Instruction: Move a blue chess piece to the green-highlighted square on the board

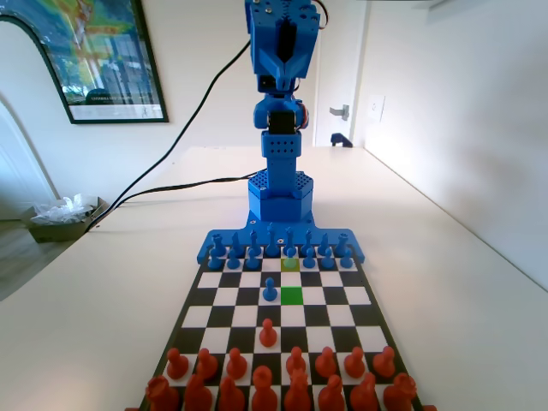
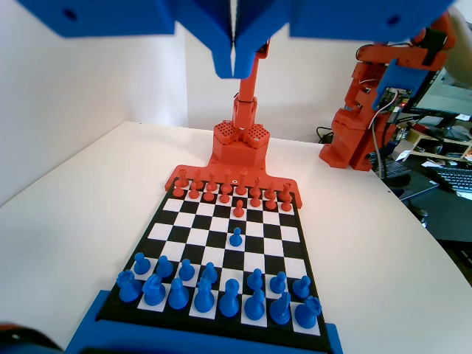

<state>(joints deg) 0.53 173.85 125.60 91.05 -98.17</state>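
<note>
The board (image 1: 195, 315) lies before the blue arm, blue set at the far end in the fixed view, red set near. The green-highlighted square (image 1: 292, 295) is bare. One blue pawn (image 1: 270, 289) stands forward of its row, on the square just left of the green one; in the wrist view this pawn (image 2: 235, 237) sits mid-board. The other blue pawns (image 1: 309, 257) stay in their row. My gripper (image 2: 234, 65) hangs high above the board, jaws pressed together with nothing between them. In the fixed view the arm (image 1: 281, 51) is folded upright over its base.
A duller olive square (image 1: 290, 265) lies in the blue pawn row, two squares straight behind the green one. One red pawn (image 1: 268, 332) stands forward of the red rows (image 1: 295, 364). A black cable (image 1: 171, 184) runs over the table left of the arm's base.
</note>
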